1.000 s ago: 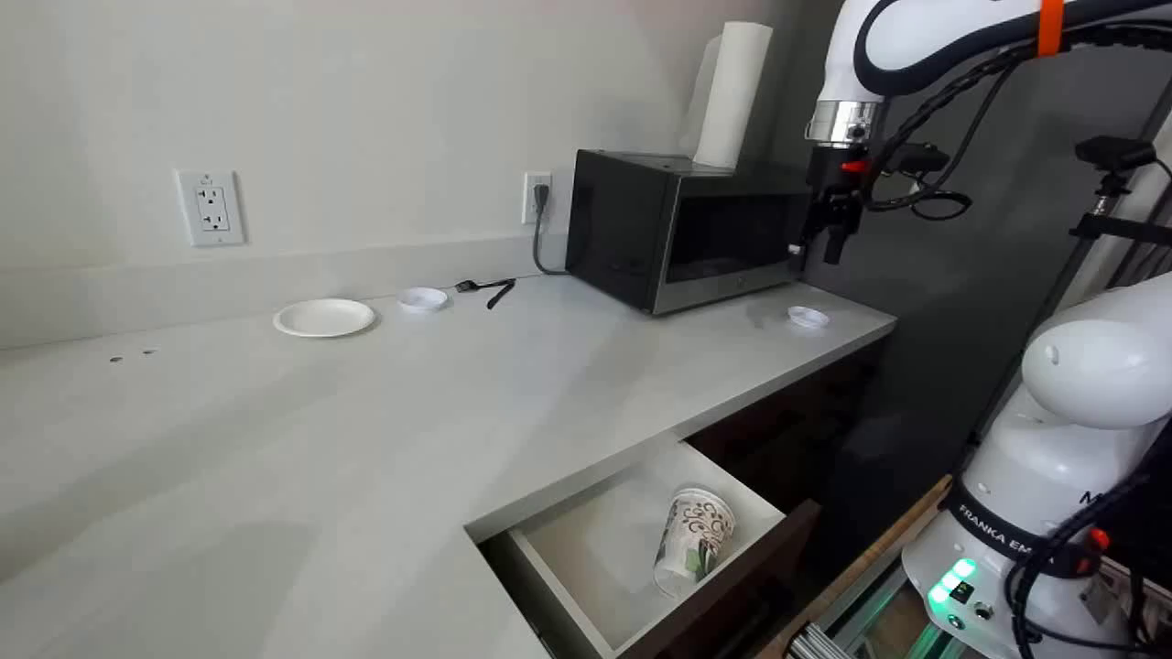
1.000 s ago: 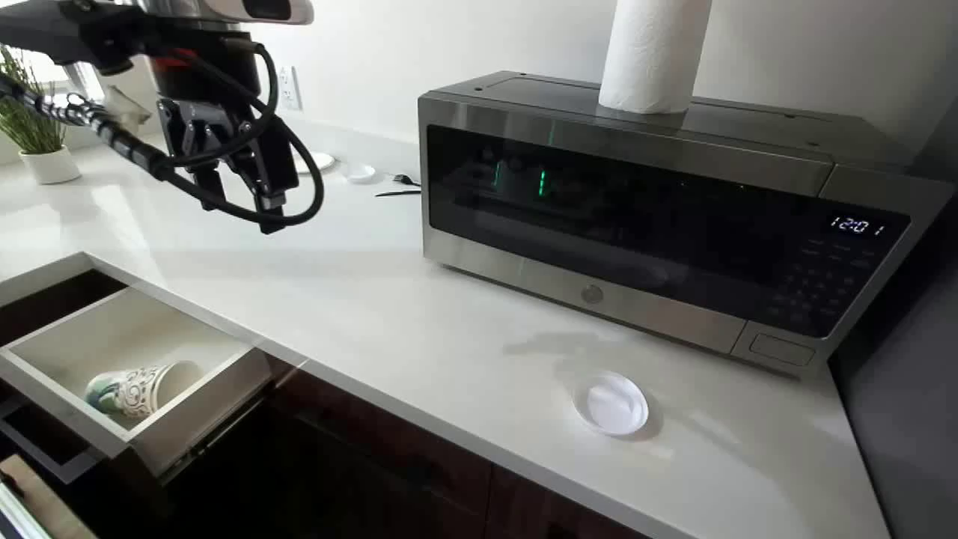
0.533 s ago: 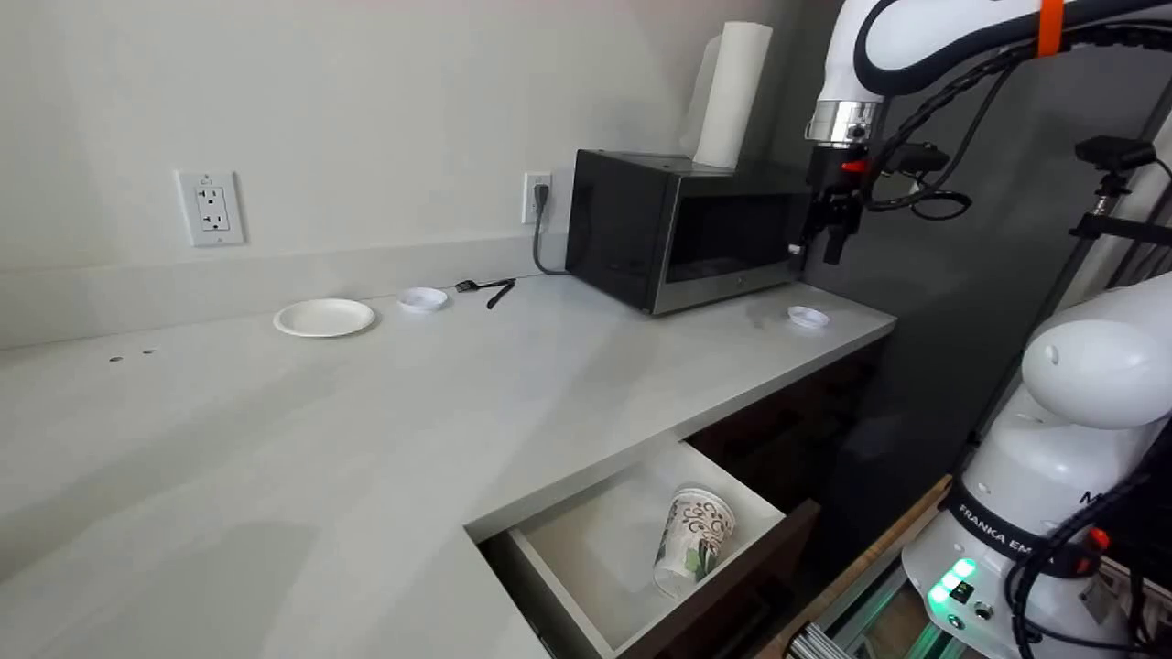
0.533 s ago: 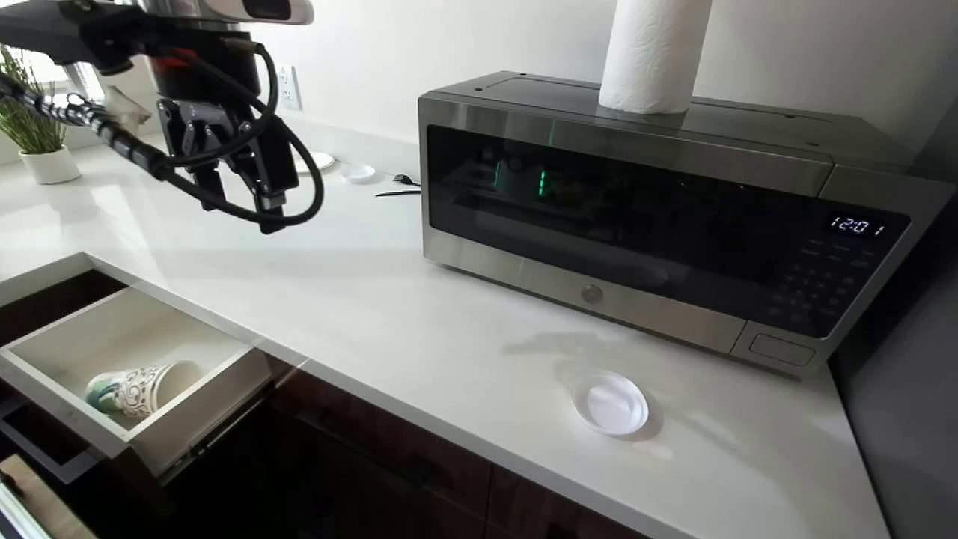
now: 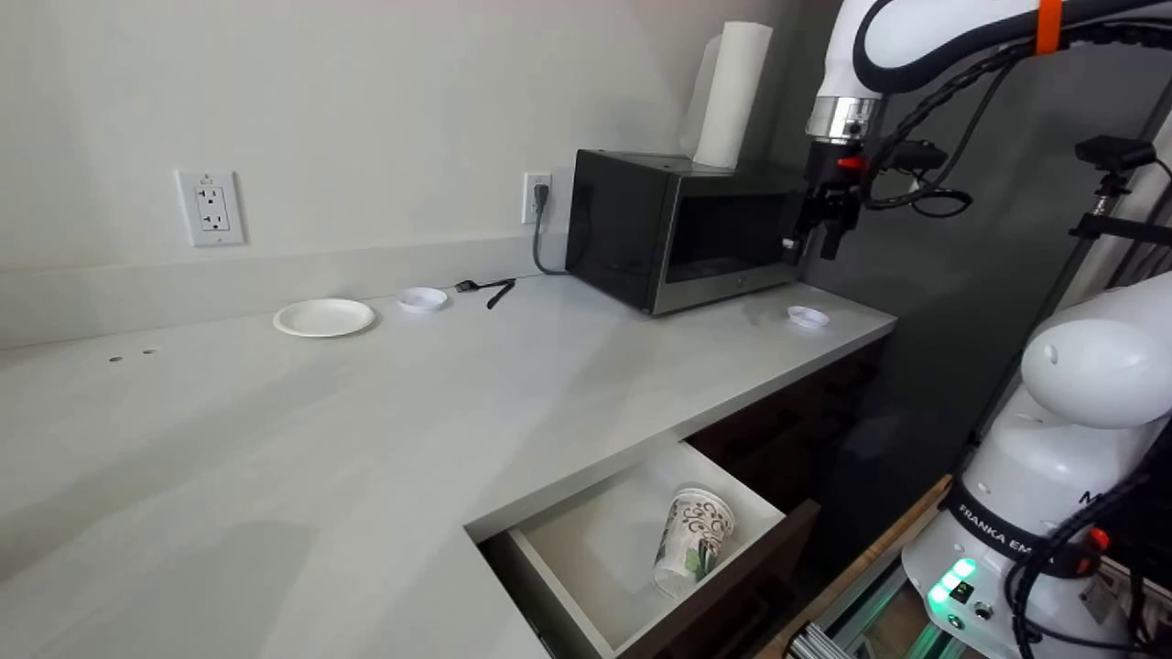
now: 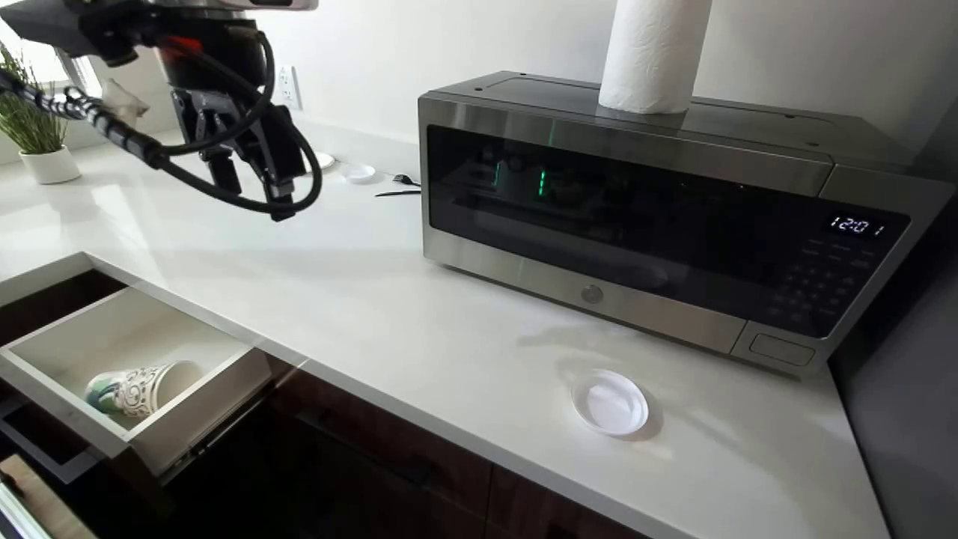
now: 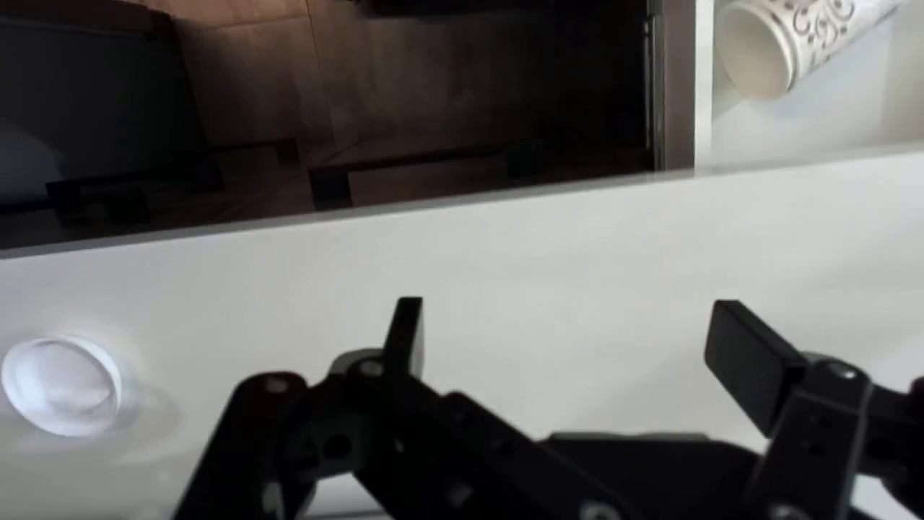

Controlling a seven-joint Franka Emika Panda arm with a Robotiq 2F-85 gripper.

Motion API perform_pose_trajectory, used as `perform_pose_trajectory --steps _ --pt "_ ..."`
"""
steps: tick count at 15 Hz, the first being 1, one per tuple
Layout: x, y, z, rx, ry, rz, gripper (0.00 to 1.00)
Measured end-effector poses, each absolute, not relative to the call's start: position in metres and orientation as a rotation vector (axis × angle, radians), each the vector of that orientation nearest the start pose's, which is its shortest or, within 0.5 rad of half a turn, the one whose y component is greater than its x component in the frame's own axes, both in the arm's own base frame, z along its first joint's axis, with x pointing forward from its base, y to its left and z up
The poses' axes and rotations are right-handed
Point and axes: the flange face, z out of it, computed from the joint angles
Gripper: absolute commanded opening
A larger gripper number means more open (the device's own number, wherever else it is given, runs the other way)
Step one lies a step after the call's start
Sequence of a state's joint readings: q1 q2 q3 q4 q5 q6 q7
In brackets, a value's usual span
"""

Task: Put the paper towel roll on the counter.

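Paper towel roll (image 5: 732, 96) stands upright on top of the microwave (image 6: 599, 224); both exterior views agree, though in an exterior view the frame crops the upper end of the roll (image 6: 655, 60); gripper (image 7: 567, 332) is spread wide, fingers (image 7: 754, 365) well apart, pale counter (image 7: 563, 253) showing through the gap in the wrist view; it hangs in the air over the counter, fingertips down, well apart from the roll; arm (image 5: 1094, 357) is white, green lights (image 5: 952, 579) lit on its base (image 5: 1035, 467).

Microwave sits on the counter, display (image 6: 858, 224) lit at 12:01, black cord (image 5: 537, 233) running to a wall outlet (image 5: 531, 206); second outlet (image 5: 212, 209) is farther along the wall (image 5: 366, 119); below that stretch, on the counter: white plate (image 5: 324, 318), small white dish (image 5: 422, 299) just beside it, then black fork (image 5: 479, 286) and black knife (image 5: 501, 294) nearer the microwave; another shallow white dish (image 6: 611, 404) sits between the microwave and the counter's front edge.

Drawer (image 5: 595, 549) under the counter is pulled out; patterned cup (image 5: 694, 540) lies on its side in it, open end toward a side wall of the drawer; dark cabinets (image 6: 449, 442) run alongside, below the counter; plant (image 6: 34, 131) in a white pot (image 6: 49, 166) shows at the counter's far end in an exterior view, partly behind the robot's cable (image 6: 120, 141); whether fork and knife touch, I can't tell.
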State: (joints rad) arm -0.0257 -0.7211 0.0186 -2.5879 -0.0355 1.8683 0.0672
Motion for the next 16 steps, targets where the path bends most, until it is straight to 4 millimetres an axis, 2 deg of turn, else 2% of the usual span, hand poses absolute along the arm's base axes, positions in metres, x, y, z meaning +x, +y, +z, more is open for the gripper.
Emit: perform_pose_trajectory --steps 2,6,10,11,13,16 --pt "0.350 -0.006 0.514 -3.176 0.224 -0.166 1.00" --pt "0.385 -0.022 0.612 -3.097 0.460 -0.486 1.00" --pt "0.409 -0.054 0.709 -2.960 0.730 -0.749 1.00" --pt "0.412 -0.064 0.726 -2.933 0.774 -0.792 1.00" --pt "0.419 -0.073 0.738 -2.914 0.809 -0.819 1.00" --pt "0.425 -0.073 0.734 -2.914 0.821 -0.804 1.00"
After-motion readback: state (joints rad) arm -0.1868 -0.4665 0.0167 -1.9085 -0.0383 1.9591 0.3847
